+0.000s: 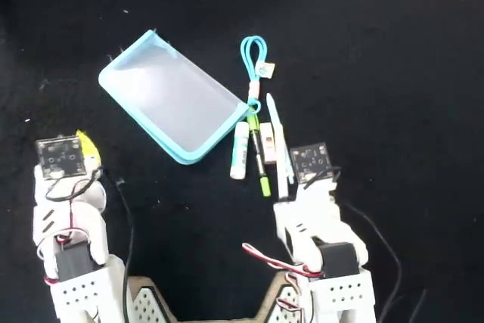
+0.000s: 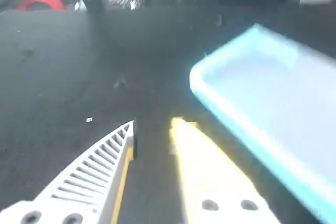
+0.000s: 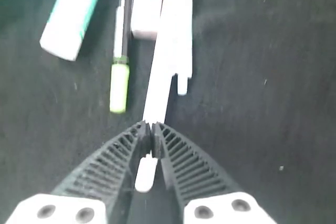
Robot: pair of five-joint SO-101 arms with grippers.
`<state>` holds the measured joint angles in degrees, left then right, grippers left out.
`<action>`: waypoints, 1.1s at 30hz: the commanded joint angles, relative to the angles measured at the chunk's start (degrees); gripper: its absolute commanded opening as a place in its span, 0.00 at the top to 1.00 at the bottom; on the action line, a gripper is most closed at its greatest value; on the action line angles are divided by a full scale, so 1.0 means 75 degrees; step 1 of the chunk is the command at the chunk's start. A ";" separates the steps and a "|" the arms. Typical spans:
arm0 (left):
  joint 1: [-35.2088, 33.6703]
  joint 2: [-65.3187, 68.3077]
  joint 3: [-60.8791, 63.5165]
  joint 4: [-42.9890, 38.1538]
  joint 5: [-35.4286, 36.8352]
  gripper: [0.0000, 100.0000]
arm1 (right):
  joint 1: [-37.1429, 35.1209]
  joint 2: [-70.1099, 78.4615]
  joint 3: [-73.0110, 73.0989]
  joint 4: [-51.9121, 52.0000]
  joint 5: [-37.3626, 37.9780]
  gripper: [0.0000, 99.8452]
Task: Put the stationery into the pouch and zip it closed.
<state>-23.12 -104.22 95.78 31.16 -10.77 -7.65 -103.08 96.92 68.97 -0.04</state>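
**Desk:** What does the pouch look like from your end?

**Operator:** I see the pouch [image 1: 170, 96] lying flat on the black table [image 1: 393, 73], turned diagonally. It has a frosted, see-through face with a pale blue border. A blue strap [image 1: 255, 54] loops out from its near-right corner. I cannot tell whether the zip is open.

**Desk:** And the stationery?

**Operator:** All of it lies just beside that corner, outside the pouch, side by side. There is a glue stick [image 1: 240, 150] nearest the pouch, then a green-capped pen [image 1: 259, 158], a small eraser [image 1: 268, 141] and a white pen [image 1: 278, 149].

**Desk:** Grippers?

**Operator:** My right gripper [image 3: 150, 127] has its fingertips closed together just over the near end of the white pen, which rests on the cloth. My left gripper [image 2: 152, 127] sits low over the table, near the pouch's left end. Its white and yellow fingers stand apart with nothing between them.
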 commanded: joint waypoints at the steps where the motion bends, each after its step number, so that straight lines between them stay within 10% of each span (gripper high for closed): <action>1: -0.0440 -0.0047 -0.0733 -0.0703 0.1383 0.78 | -0.0035 -0.0721 -0.0076 -0.1020 0.0000 0.99; 9: -0.0135 -0.0035 -0.2456 -0.0656 0.1864 0.80 | -0.0035 -0.0721 -0.2186 -0.1559 0.2122 0.99; 20: 0.1201 0.0000 -0.3206 0.1735 0.1817 0.80 | -0.0082 -0.0709 -0.5621 -0.0832 0.1547 0.90; 33: 0.1999 0.2227 -0.2151 0.0551 0.1442 0.80 | -0.1032 0.3534 -0.8727 -0.0750 0.0785 0.91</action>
<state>-9.76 -92.09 78.81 39.78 0.40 -11.69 -88.48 36.62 62.64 7.60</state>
